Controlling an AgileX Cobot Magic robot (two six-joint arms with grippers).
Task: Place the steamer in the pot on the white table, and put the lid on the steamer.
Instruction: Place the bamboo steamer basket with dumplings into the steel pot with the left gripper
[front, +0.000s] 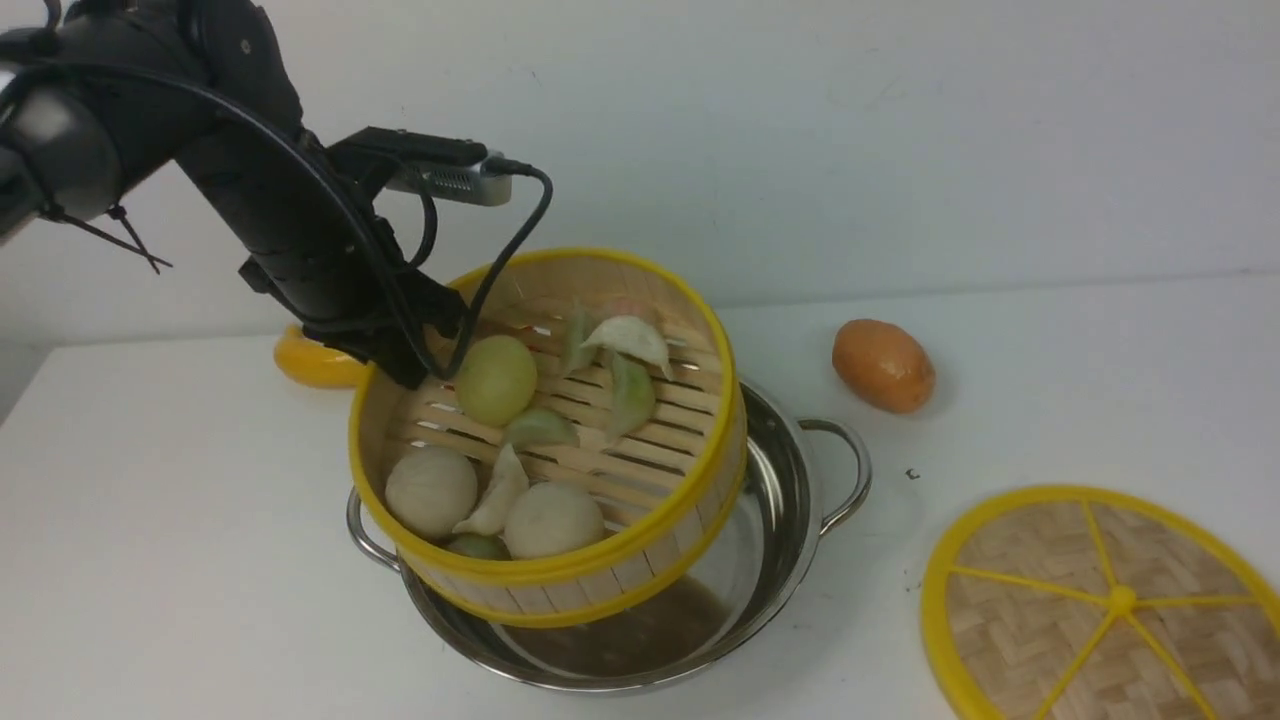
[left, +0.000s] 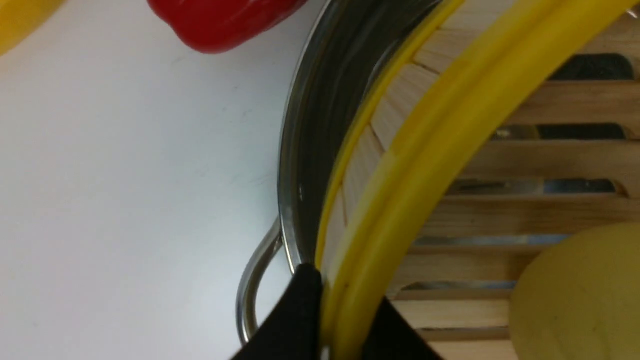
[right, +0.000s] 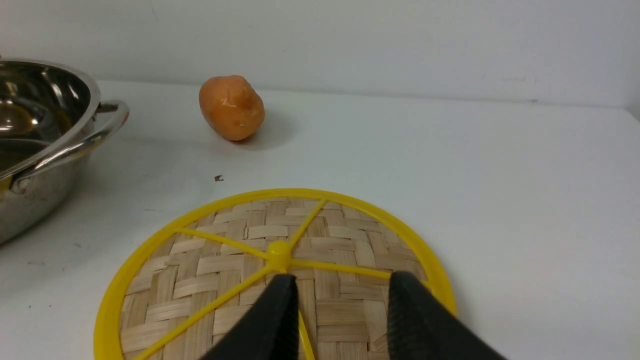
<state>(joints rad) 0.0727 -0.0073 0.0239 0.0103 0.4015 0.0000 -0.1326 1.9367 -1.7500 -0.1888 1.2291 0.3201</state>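
On the white table (front: 150, 520), far left, one rounded yellow object (front: 312, 366) lies partly hidden behind the arm; the left wrist view also shows one red object (left: 220, 20) lying near the pot. Next comes the left gripper (front: 408, 368), its two black fingers (left: 295, 320) clamped on the yellow rim of the single steamer (front: 600, 570), one finger outside the wall and one inside.

That basket hangs tilted over the one steel pot (front: 800, 520), the held far-left side higher and the near lower edge dipping inside the pot's rim; I cannot tell whether it touches the metal. On its slatted floor are three round buns (front: 432, 490), two white and one yellowish, and at least five folded dumplings (front: 632, 340), some pale, some greenish. Both of the pot's two loop handles (front: 842, 470) show, one on each side.

Right of the pot lies one orange potato-like item (front: 883, 365), with one dark speck (front: 912, 474) nearer the camera. Farthest right, one lid (front: 1020, 610) lies flat on the table, well apart from the pot. The right gripper (right: 340, 310) hovers on the near side of it, fingers apart with nothing between them.
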